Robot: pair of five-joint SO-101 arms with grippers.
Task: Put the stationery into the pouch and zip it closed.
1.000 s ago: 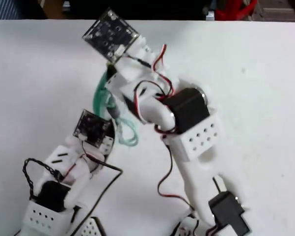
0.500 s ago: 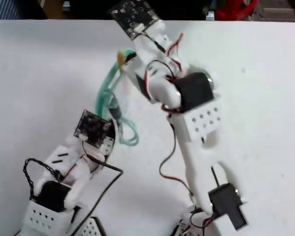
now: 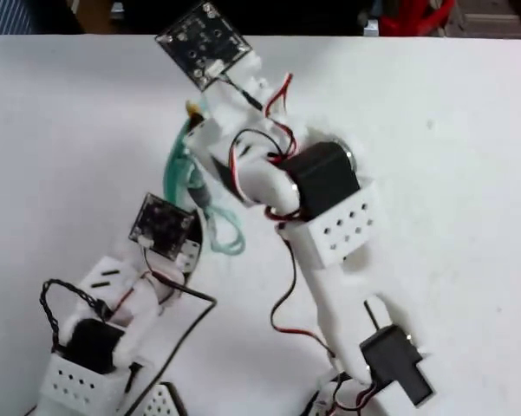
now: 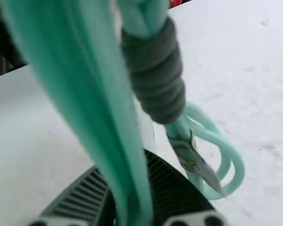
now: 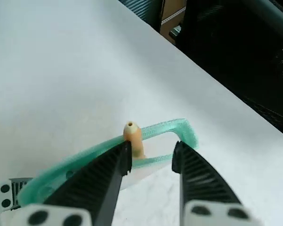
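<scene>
Back toward 11 o'clock goes the pale orange stick (image 3: 193,108). Half a second ago it sat nearer 12 o'clock in the high view. The right arm (image 3: 321,186) has swung the same way with it, while the left arm (image 3: 113,295) has kept its place.

That stick pokes out of the teal pouch (image 3: 172,169) at the pouch's 12 o'clock end. The pouch stretches over the table (image 3: 69,130) between the two arms. Its long axis runs roughly from 12 to 6 o'clock, and its strap loops (image 3: 228,238) trail at the 5 o'clock end.

From the right wrist, the stick (image 5: 132,134) stands on end, rising out of the pouch's open rim (image 5: 167,126). The right jaws are spread and pinch nothing. The rim crosses their gap, and the stick stands just beside one jaw's tip, off to that side and not centred between them.

The left jaws are pressed together on the pouch's wall (image 4: 84,94) at the 6 o'clock end. A grey-sleeved piece (image 4: 153,75) sits just beside; I cannot tell whether it is a pen.

The right arm is plainly the nearer one to the stick. As I judge it, the coming move depends on that sideways offset. The jaws need to shift across until the stick sits inside the gap, then work along its upright axis.
</scene>
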